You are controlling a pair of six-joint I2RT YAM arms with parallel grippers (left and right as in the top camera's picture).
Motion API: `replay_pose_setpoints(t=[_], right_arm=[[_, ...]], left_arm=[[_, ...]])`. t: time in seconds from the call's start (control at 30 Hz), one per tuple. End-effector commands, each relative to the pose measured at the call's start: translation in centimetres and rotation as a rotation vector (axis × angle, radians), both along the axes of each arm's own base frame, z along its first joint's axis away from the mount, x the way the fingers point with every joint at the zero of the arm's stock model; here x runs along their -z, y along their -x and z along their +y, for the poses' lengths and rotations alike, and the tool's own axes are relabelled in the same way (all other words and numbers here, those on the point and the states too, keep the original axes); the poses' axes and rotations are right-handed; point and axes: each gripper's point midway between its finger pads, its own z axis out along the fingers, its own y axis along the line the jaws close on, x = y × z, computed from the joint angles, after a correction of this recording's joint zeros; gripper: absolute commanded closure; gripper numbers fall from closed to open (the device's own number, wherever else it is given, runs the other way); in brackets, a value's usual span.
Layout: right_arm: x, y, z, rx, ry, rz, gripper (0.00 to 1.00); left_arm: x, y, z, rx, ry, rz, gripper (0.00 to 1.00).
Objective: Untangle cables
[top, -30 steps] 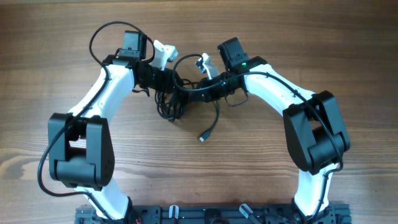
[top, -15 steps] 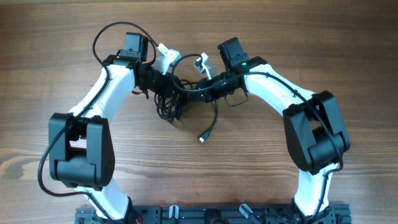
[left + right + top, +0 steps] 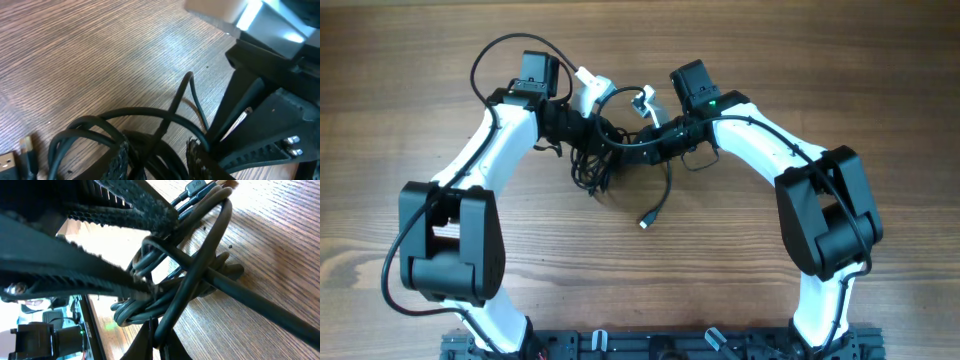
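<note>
The cables (image 3: 590, 168) are a knotted bundle of thin black cords at the table's back middle, with one loose end and its plug (image 3: 647, 220) trailing toward me. My left gripper (image 3: 592, 132) comes in from the left. In the left wrist view its jaws (image 3: 157, 161) are still partly open by several strands of the bundle (image 3: 150, 125). My right gripper (image 3: 622, 148) meets it from the right. In the right wrist view its fingers (image 3: 167, 345) are pinched shut on one strand (image 3: 200, 270). The two grippers nearly touch. More plugs (image 3: 200, 187) show at the bundle's edge.
Bare wooden table (image 3: 840, 60) surrounds the bundle. The arms' own thicker black wires loop by each wrist, one arching over the left wrist (image 3: 495, 55). The arm bases and a black rail (image 3: 650, 345) line the near edge.
My left wrist has edged slightly to the right, toward the right gripper. The bundle, its loose end and the right arm look the same.
</note>
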Motion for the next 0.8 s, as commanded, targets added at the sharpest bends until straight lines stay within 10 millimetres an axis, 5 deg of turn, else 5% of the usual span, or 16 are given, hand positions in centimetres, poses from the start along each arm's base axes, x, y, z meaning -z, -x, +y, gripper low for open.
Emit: replay_pose_setpoints(t=[0.0, 0.47, 0.67, 0.77], right_arm=[[0.2, 0.8, 0.6, -0.035, -0.035, 0.020, 0.96], [0.2, 0.8, 0.6, -0.036, -0.036, 0.018, 0.96], [0.2, 0.8, 0.6, -0.037, -0.036, 0.015, 0.96], [0.2, 0.8, 0.6, -0.037, -0.036, 0.016, 0.96]], left_arm=[[-0.9, 0.2, -1.2, 0.047, -0.030, -0.060, 0.62], [0.6, -0.3, -0.7, 0.032, -0.112, -0.102, 0.67], [0.9, -0.4, -0.7, 0.030, -0.113, -0.114, 0.90], [1.1, -0.6, -0.3, 0.022, -0.134, -0.117, 0.92]])
